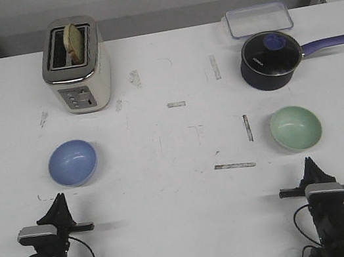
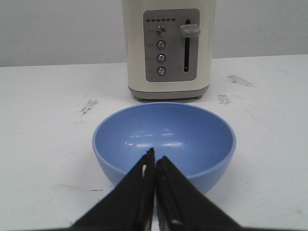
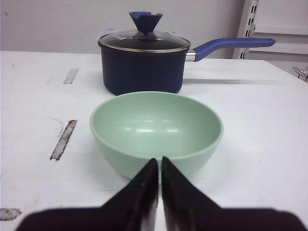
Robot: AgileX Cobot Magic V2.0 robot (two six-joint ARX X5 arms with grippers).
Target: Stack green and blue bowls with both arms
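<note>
Front view showed my left gripper (image 1: 58, 199) pinched narrow just near of the glossy periwinkle-blue round bowl (image 1: 72, 163), my right gripper (image 1: 309, 162) likewise before the glossy mint-green round bowl (image 1: 296, 127).

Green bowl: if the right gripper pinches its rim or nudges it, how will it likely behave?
The green bowl looks rigid with a glossy surface, so the closed fingers of the right gripper might slip on the rim. Its rounded underside narrows to a small base, so a push near the rim would probably rock it or slide it across the smooth table. It seems empty, so likely light.
</note>
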